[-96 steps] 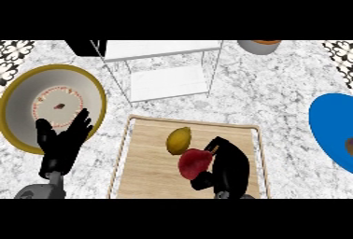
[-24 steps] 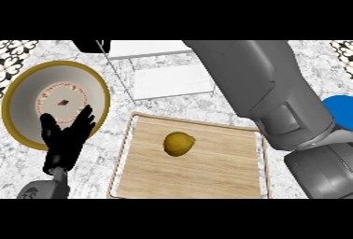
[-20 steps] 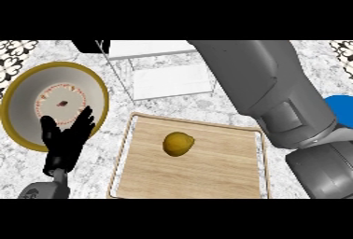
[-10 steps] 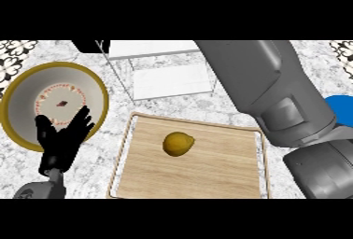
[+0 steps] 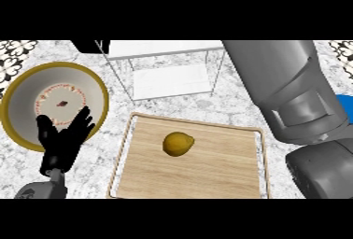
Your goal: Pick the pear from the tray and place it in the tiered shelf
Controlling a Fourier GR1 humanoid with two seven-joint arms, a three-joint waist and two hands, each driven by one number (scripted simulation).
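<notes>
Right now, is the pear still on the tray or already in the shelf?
On the tray. The pear lies on the wooden tray, with no hand touching it; the white shelf stands beyond.

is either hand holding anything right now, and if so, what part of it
The left hand is open and holds nothing. The right hand is out of view beyond its forearm, so its hold cannot be told. A yellow fruit lies free on the tray.

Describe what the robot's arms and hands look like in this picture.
The left robot hand is matte black with slim fingers, joined to a grey forearm by a narrow grey wrist. The right arm is bulky, smooth grey, built of rounded segments with seams. No cables or markings show.
</notes>
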